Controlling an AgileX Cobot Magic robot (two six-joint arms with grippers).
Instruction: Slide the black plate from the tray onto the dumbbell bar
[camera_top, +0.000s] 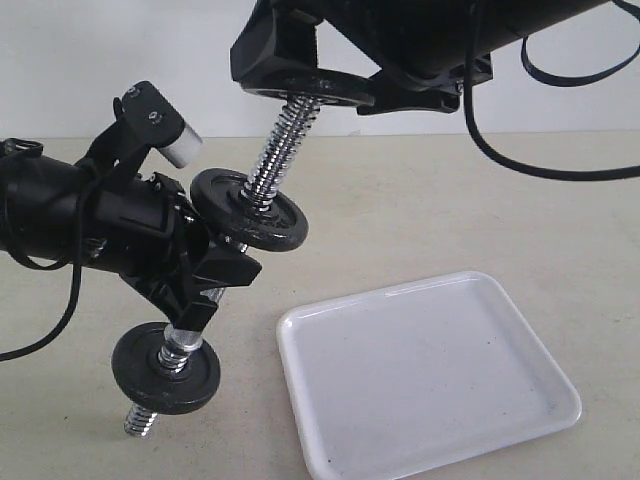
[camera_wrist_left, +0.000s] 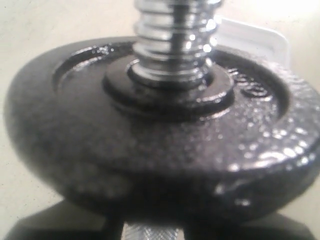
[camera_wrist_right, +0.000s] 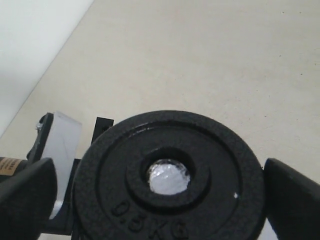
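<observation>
right gripper (camera_wrist_right: 160, 192) jaws open around the one black plate (camera_top: 305, 86), its hole sitting on the single dumbbell bar (camera_top: 278, 150) top tip, off the one tray (camera_top: 430, 370); left gripper (camera_top: 205, 290) jaws clamping the bar between two discs (camera_top: 250, 212).

Noted: black plate (camera_wrist_right: 220, 170), stamped 0.5 KG, sits between the right gripper (camera_wrist_right: 160, 177) fingers (camera_wrist_right: 25, 195), one each side. Shiny dumbbell bar (camera_wrist_right: 168, 178) tip shows in its hole. Beige table (camera_wrist_right: 200, 60) beyond.

Left pincer (camera_top: 207, 290) low, clamped; right pincer (camera_top: 330, 92) above, open.
</observation>
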